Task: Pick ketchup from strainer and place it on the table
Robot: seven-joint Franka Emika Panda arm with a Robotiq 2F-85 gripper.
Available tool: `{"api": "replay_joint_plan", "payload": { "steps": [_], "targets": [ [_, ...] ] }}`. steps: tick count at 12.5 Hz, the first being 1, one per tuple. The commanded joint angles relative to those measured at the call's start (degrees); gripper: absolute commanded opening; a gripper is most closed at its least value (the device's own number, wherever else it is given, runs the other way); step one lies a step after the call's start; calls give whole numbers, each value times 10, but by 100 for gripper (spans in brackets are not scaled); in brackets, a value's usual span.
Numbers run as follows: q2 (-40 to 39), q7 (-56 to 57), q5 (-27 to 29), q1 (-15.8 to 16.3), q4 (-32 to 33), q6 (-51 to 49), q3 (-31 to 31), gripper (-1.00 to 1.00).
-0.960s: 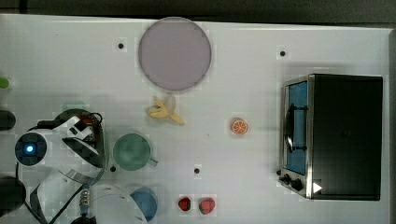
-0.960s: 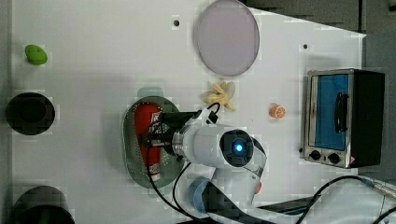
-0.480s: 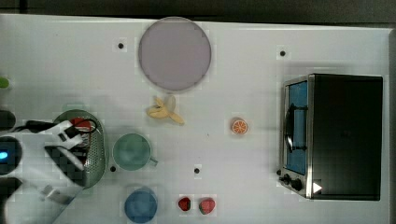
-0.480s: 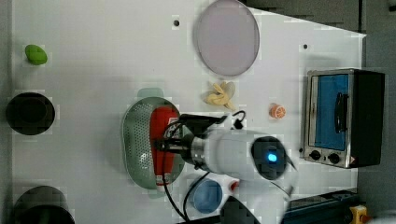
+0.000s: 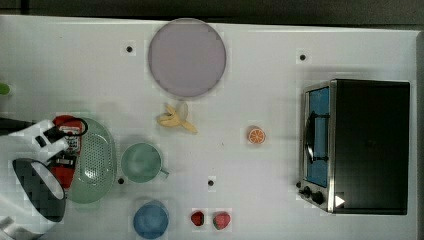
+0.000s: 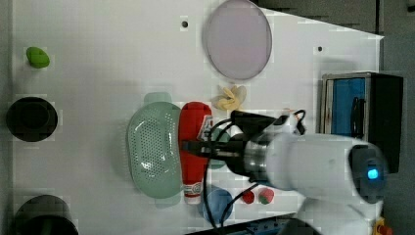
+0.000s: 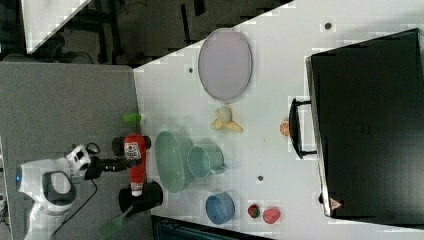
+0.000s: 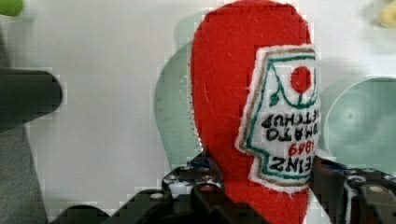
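A white bench (image 5: 280, 90) with small dark holes carries the scene. The red felt ketchup bottle (image 6: 195, 131) with its white label hangs clamped in the black gripper (image 6: 195, 147), beside the pale green perforated oval strainer (image 6: 152, 149), near a round green mug (image 5: 142, 162).

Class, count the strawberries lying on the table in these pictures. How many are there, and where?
2. One strawberry and a second strawberry lie side by side near the top view's bottom edge, to the right of the blue bowl.

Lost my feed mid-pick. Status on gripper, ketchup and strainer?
Gripper shut on ketchup. Ketchup lifted, out of strainer. Green mug and blue bowl beside strainer; mind them when placing.
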State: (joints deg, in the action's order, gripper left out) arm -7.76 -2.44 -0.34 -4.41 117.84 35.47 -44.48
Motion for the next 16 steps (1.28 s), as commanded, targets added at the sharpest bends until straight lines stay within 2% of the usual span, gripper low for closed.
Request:
{"api": "replay_joint_plan", "payload": {
  "steps": [1, 4, 8, 12, 16],
  "targets": [
    [14, 97, 10, -55, -20, -61, 17, 13],
    [50, 180, 11, -92, -35, -93, 48, 13],
    [84, 315, 11, -126, -36, -98, 125, 13],
    [85, 430, 11, -144, -34, -98, 218, 13],
    [83, 437, 10, -148, 2, -95, 284, 13]
  ]
}}
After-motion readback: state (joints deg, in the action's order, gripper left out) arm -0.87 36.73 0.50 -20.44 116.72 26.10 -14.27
